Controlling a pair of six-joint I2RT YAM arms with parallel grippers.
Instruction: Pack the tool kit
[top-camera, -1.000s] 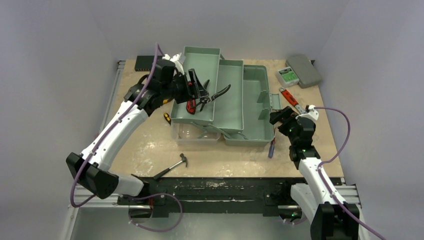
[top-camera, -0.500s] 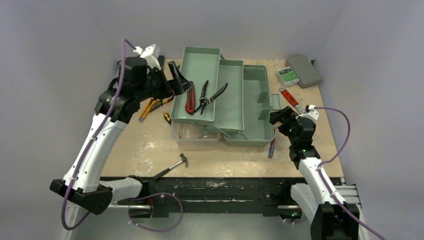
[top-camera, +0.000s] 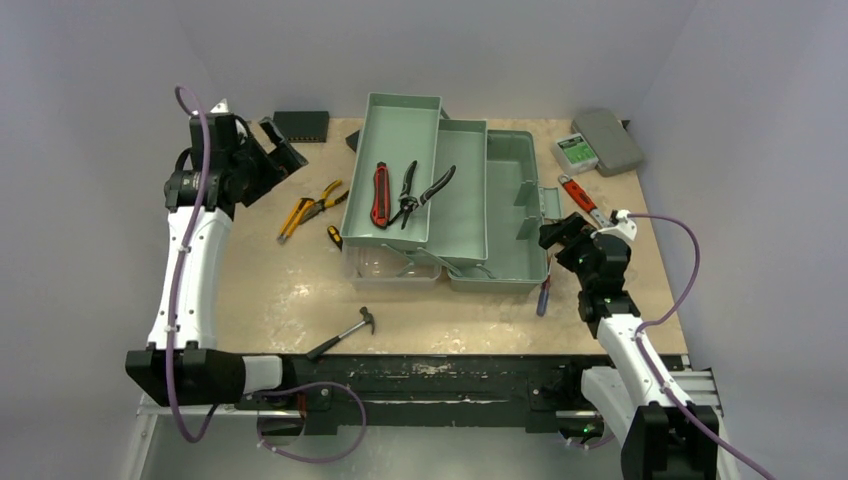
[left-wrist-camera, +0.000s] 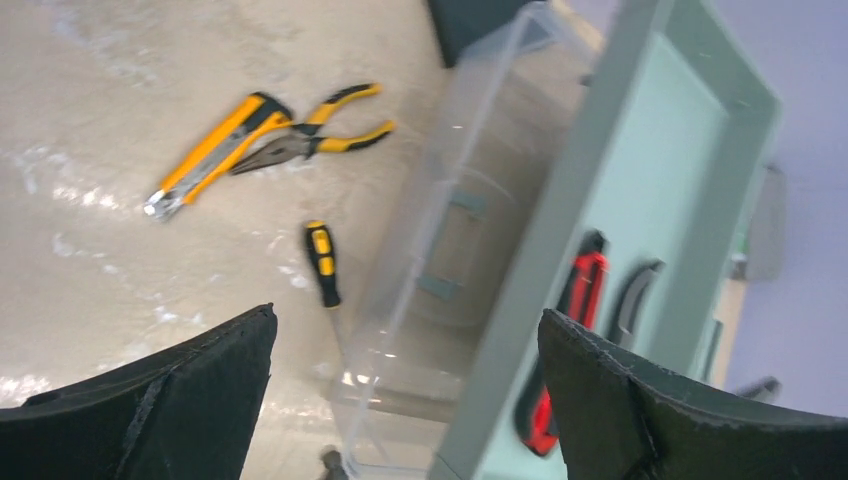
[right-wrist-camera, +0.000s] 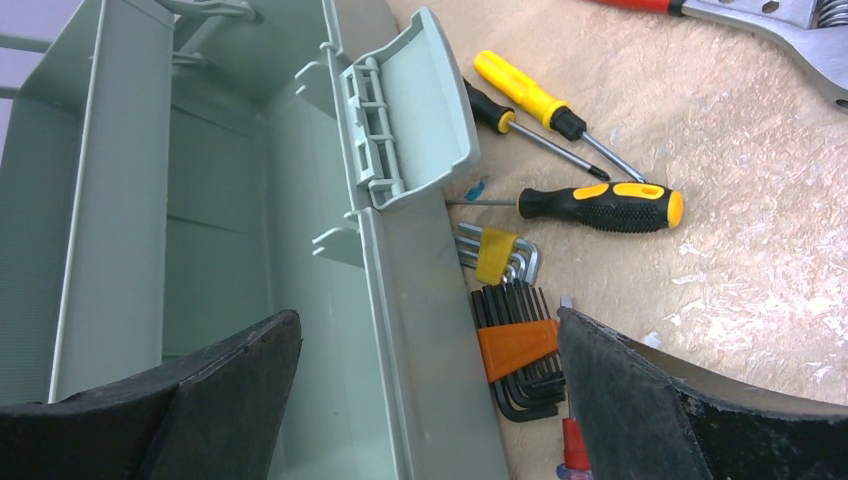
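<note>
The sage-green toolbox (top-camera: 505, 200) stands open mid-table with its trays folded out. The upper tray (top-camera: 400, 130) holds the red knife (top-camera: 380, 195) and one pair of black pliers (top-camera: 420, 190). My left gripper (top-camera: 277, 140) is open and empty, raised at the far left. Its wrist view (left-wrist-camera: 405, 330) shows yellow pliers (left-wrist-camera: 320, 140), a yellow knife (left-wrist-camera: 210, 155) and a small screwdriver (left-wrist-camera: 322, 262) on the table. My right gripper (top-camera: 553, 232) is open and empty above the toolbox's right wall (right-wrist-camera: 430, 335), beside hex keys (right-wrist-camera: 515, 345) and screwdrivers (right-wrist-camera: 600, 205).
A hammer (top-camera: 345, 332) lies near the front edge. A red wrench (top-camera: 580, 198), a green-labelled box (top-camera: 576, 150) and a flat grey case (top-camera: 608, 140) are at the back right. A black box (top-camera: 302, 124) is at the back left. The translucent lid (left-wrist-camera: 440, 250) hangs in front.
My left gripper has let go of the red knife in the upper tray and swung away to the far left, open. The right arm has not moved.
</note>
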